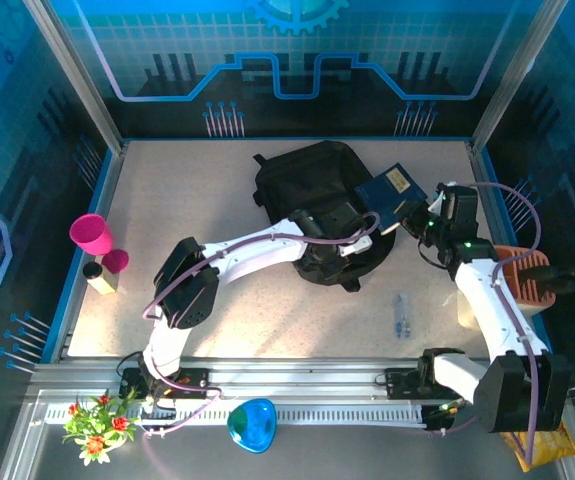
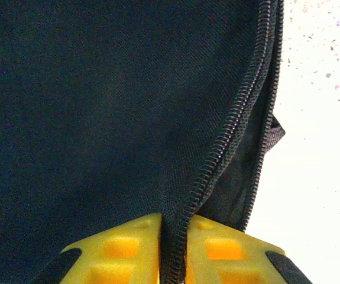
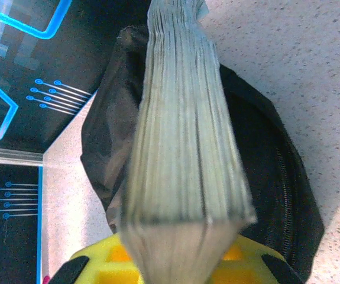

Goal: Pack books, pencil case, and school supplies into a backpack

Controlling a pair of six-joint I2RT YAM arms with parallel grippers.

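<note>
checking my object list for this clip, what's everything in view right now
backpack: one, black, middle of the table
book: one, navy with a gold label, over the backpack's right edge
cup: one, pink, table's left side
small pink thing: one, beside the cup
small box: one, black and yellow, in front of the cup
pen-like thing: one, clear bluish, table right of centre
rack: one, orange, table's right edge
flowers: one bunch, red and yellow, near left corner
blue thing: one, roundish, near rail
left arm: one, white and black, left jaws shut on the backpack's zipper edge
right arm: one, white and black, right jaws shut on the book
</note>
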